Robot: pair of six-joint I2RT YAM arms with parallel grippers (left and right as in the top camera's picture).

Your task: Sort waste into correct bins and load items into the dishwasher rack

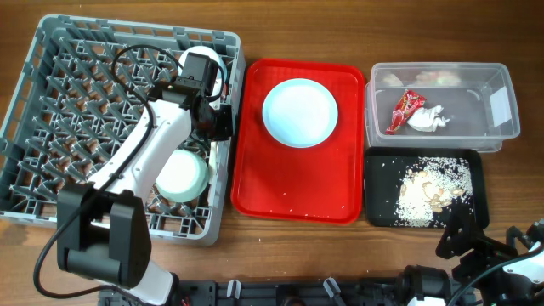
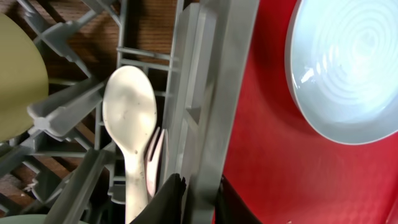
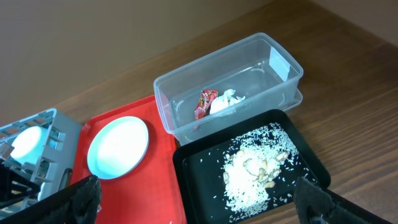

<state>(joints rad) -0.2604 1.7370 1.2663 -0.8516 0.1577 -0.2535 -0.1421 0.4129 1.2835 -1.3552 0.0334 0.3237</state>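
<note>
The left tool [image 2: 200, 202] is seen over the right-hand wall of the dishwasher rack [image 1: 59, 102]. Its two dark fingers [image 2: 173, 198] are set narrowly, with only a slight gap between them. Nothing is seen to be clamped there. The grey wall of the rack runs through that gap in the left wrist view, and whether it is touched by the fingers cannot be told.

Just beside the left finger, the white spoon [image 2: 130, 121] is laid inside the rack against the wall, bowl end away from the tool. The fork [image 2: 154, 155] is tucked partly under the spoon's handle. A pale round bowl [image 1: 180, 176] is also held among the rack's pegs, below the left arm in the overhead view.

The light blue plate [image 1: 299, 112] is found on the red tray [image 1: 255, 187], between the rack and the bins.

The red wrapper [image 1: 405, 110] and the white tissue [image 1: 429, 119] are lodged touching each other in the clear tub [image 1: 501, 102]. The rice scraps [image 1: 429, 187] are heaped in the black tray [image 1: 382, 212].

The right tool [image 3: 198, 186] is spread to its widest above the near edge of the bench [image 1: 518, 34], and nothing is held or touched by it.
</note>
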